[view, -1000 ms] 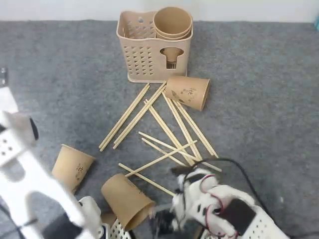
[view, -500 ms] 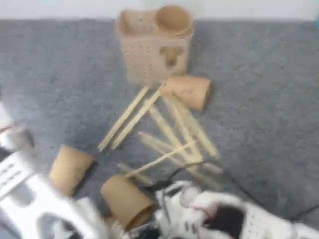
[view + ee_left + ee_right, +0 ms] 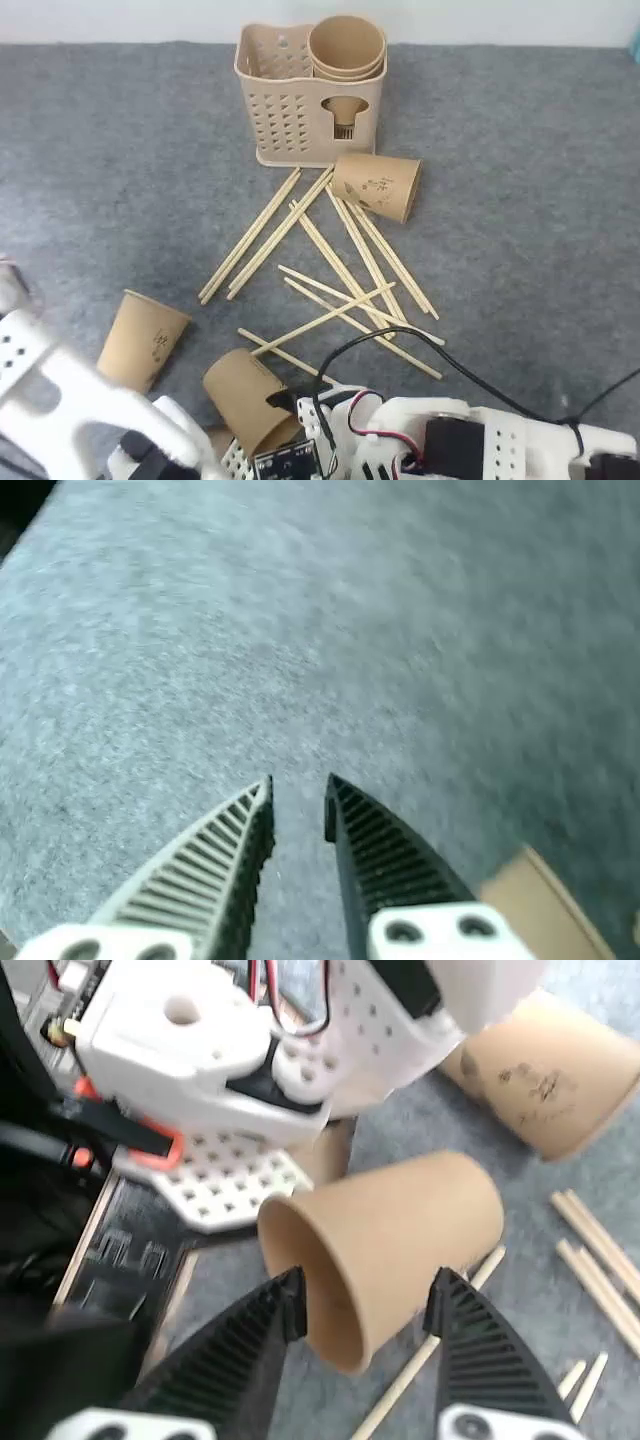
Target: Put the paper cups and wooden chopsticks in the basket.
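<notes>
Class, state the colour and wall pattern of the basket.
The basket is beige, its walls pierced by rows of small holes; clearest in the high view.

Matt paper cups (image 3: 375,185), pale wooden chopsticks (image 3: 250,236), perforated plastic basket (image 3: 285,110), rough grey carpet (image 3: 520,200)

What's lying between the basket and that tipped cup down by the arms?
Scattered chopsticks and another tipped cup on grey carpet, in the high view.

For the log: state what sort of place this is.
Probably an indoor robot test bench: a grey carpet-like mat runs up to a pale wall, a white robot arm with bare wires sits at the near edge, and paper cups and chopsticks lie scattered before a basket.
</notes>
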Motion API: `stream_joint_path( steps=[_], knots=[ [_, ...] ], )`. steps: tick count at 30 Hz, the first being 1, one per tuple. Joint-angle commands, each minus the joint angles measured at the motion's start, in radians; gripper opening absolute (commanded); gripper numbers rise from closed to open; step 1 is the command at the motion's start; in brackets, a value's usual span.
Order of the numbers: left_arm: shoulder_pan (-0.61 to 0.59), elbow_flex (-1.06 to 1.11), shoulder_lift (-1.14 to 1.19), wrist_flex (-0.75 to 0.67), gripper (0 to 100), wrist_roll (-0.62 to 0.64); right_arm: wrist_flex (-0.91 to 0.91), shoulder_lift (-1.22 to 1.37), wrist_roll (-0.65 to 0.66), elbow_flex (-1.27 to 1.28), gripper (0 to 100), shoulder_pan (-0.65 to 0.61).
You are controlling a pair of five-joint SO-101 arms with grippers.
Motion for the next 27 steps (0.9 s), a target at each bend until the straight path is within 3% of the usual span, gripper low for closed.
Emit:
stream_joint_path(
  steps=[1, 9, 13, 20, 27],
  knots=[
    [-0.101, -0.019, 0.000, -0.091, 9, 0.037, -0.090, 0.012, 0.008, 0.048, 21.0, -0.002],
    [-0.267, -0.010, 0.002, -0.199, 9, 0.037, -0.160, 0.012, 0.037, 0.124, 21.0, 0.038],
    [-0.276, -0.010, 0.002, -0.199, 9, 0.037, -0.168, 0.016, 0.043, 0.126, 21.0, 0.048],
    [-0.279, -0.010, 0.002, -0.201, 9, 0.037, -0.300, 0.012, 0.098, 0.216, 21.0, 0.185],
    [-0.279, -0.010, 0.002, -0.201, 9, 0.037, -0.338, 0.012, 0.101, 0.239, 19.1, 0.197]
  ],
)
